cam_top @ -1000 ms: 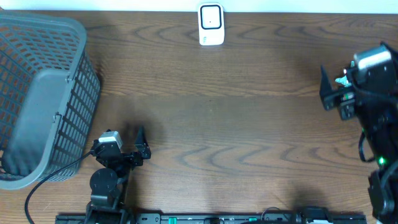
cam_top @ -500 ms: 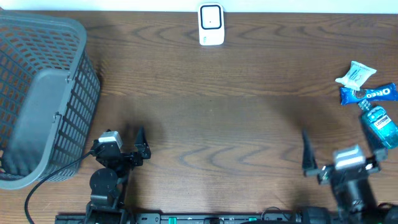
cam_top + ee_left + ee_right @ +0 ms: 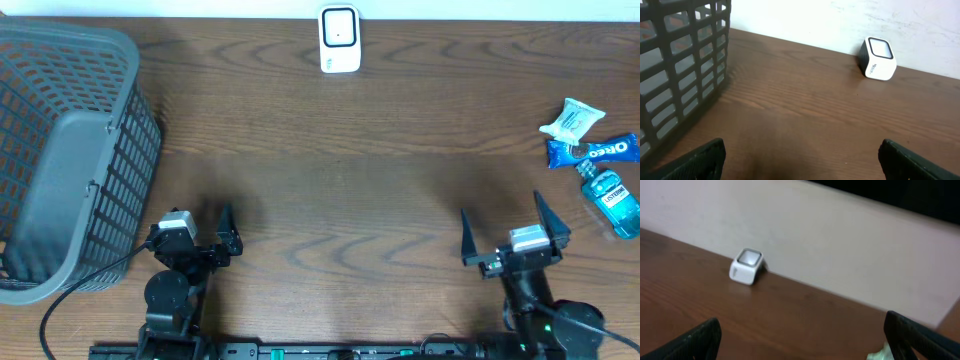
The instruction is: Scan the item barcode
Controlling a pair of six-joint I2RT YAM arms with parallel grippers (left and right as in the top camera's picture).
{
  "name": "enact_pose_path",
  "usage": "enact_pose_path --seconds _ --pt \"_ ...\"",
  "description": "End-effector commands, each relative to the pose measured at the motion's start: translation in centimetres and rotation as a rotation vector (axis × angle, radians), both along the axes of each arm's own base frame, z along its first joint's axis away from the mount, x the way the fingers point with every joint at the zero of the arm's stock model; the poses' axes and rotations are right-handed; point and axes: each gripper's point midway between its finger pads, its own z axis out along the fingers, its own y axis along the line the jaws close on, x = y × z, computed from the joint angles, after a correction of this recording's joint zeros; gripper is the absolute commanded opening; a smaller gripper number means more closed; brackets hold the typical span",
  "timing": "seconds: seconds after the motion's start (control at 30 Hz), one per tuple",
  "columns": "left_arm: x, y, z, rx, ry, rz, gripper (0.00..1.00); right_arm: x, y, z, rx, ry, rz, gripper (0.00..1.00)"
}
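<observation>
The Oreo pack is lying ahead and to the right of the right gripper, between a white packet farther out and a blue Listerine bottle nearer. That gripper's fingers are standing wide apart, holding nothing. The barcode scanner is sitting far ahead, to its left. The left gripper is gaping empty too, with the grey basket standing to its left.

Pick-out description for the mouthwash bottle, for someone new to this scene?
Go to the table's right edge, where three items cluster. The mouthwash bottle lies at the near end of that cluster, beside the blue Oreo pack, with the white packet beyond. It alone is a bottle of teal liquid, not a flat wrapper.
</observation>
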Motion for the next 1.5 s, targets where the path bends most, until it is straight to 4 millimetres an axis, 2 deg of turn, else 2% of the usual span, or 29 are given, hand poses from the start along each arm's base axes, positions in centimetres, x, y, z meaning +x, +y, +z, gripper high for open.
enact_pose_path --seconds 0.0,0.3,0.53,1.47 --pt "-0.1 0.2 -1.8 0.003 0.043 0.013 0.98 0.6 -0.5 -1.7 0.087 0.001 -0.029 0.99" --pt "-0.1 0.2 -1.8 0.003 0.043 0.013 0.98 2.6 -0.8 -7.0 0.210 0.024 -0.048 0.99" --pt "-0.1 0.2 -1.8 0.003 0.043 0.013 0.98 2.6 -2.4 -9.3 0.233 0.113 -0.152 0.99" --pt "-0.1 0.2 -1.8 0.003 0.043 0.013 0.98 2.6 -2.6 -9.4 0.232 0.116 -0.162 0.99"
